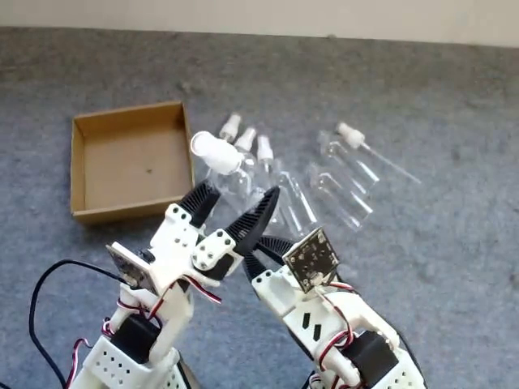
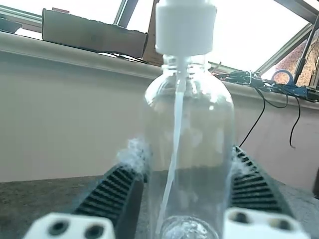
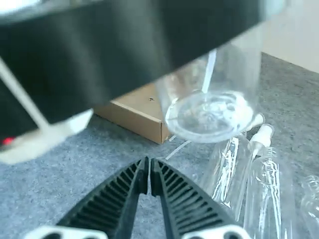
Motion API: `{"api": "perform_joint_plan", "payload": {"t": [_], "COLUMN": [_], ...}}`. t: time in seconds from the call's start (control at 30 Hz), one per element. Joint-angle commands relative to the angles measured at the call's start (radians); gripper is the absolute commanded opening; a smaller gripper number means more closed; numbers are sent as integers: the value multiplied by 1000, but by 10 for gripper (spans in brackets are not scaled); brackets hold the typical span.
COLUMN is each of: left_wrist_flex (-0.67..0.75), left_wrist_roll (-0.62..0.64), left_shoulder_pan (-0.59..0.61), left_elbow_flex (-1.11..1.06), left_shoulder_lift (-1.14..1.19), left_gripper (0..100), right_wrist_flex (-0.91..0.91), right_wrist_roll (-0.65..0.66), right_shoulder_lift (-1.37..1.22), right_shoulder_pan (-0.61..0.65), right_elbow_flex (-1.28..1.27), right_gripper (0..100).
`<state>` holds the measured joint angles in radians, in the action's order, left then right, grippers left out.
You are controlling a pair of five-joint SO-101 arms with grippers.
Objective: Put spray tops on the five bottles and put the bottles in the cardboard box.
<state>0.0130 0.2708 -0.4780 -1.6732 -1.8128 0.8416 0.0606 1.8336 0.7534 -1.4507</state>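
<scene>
Cardboard box (image 1: 130,162) is empty; left end effector (image 1: 235,196) clasps one capped spray bottle (image 2: 187,114), right end effector (image 3: 149,167) closed on nothing.

Surface: grey carpet-like covering (image 1: 454,267) across the whole table.
Wall: pale, plain panel (image 2: 65,119) rising behind the far edge of the surface.
Ledge: light sill (image 2: 50,47) along the top of the wall.
Container: long, shallow, dark box (image 2: 94,34) resting on the ledge.
Cable: black lead (image 2: 259,119) hanging from the ledge down the wall.
Blue item: looped handle (image 2: 284,77) among wires on the ledge; kind unclear.
</scene>
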Motion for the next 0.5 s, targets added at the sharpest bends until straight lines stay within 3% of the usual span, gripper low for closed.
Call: {"api": "perform_joint_plan", "payload": {"t": [0.0,0.23,0.47], "left_wrist_flex": [-74,-97,-152], "left_wrist_roll": [12,8,9], "left_shoulder_pan": [-36,-59,-59], "left_elbow_flex": [-21,-21,-21], "left_shoulder_lift": [-8,-5,-8], "left_gripper": [122,122,122], "right_wrist_flex": [-30,-30,-30], "right_wrist_roll": [-9,-9,-9], "right_shoulder_lift": [7,7,7], "right_shoulder_pan": [8,-12,-170], "right_elbow_flex": [21,21,21], "right_gripper": [13,13,13]}}
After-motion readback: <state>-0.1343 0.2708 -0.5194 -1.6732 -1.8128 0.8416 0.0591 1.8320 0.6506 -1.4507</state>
